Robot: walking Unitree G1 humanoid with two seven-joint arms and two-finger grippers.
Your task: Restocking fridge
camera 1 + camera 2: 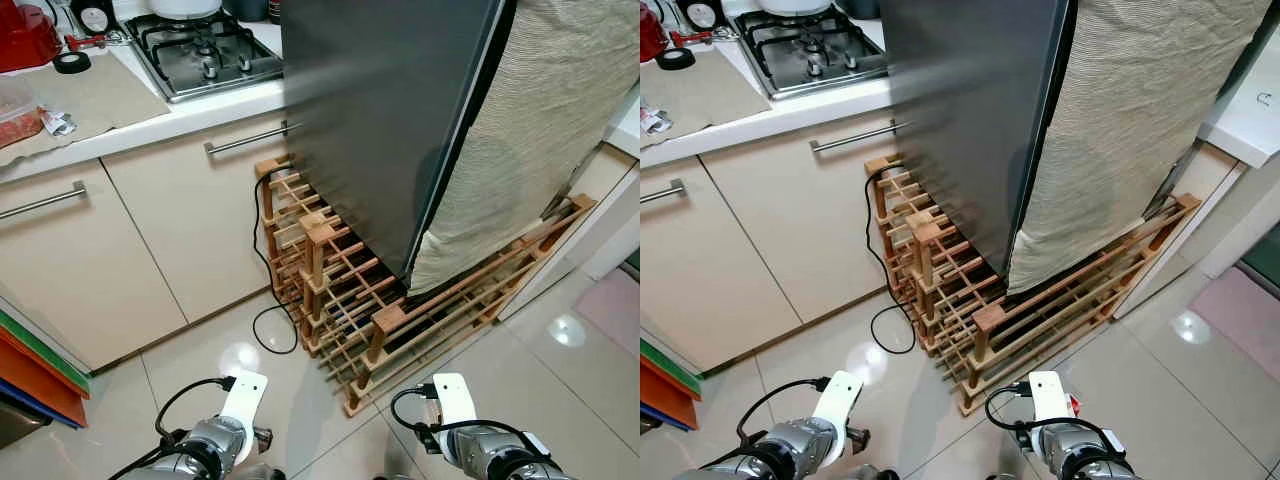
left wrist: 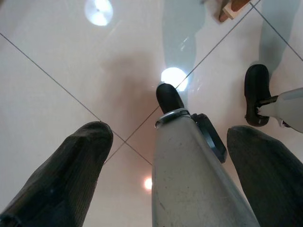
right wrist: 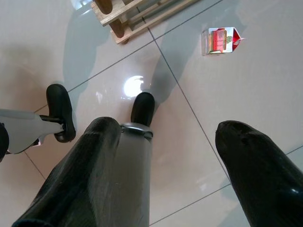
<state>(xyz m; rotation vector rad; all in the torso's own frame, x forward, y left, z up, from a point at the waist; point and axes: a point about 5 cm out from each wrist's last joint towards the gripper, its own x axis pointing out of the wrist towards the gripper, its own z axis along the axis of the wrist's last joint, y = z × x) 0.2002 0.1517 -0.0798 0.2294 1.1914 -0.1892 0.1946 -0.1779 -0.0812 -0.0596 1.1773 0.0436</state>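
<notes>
The dark grey fridge [image 1: 390, 120] stands ahead of me with its door shut, and a beige striped cloth [image 1: 530, 130] is draped over its right side. A small red and white carton [image 3: 221, 40] lies on the tiled floor to my right. Both arms hang low at my sides, left arm [image 1: 215, 440] and right arm [image 1: 470, 440]. My left gripper [image 2: 170, 130] is open over the floor and holds nothing. My right gripper [image 3: 169, 124] is open too and also holds nothing. My own legs and black feet show beyond the fingers.
A wooden wine rack [image 1: 340, 290] lies on the floor against the fridge's base, with a black cable [image 1: 265, 300] looping beside it. Cream cabinets [image 1: 120, 250] and a counter with a gas hob [image 1: 205, 50] stand to the left. A pink mat [image 1: 615, 310] lies at the right.
</notes>
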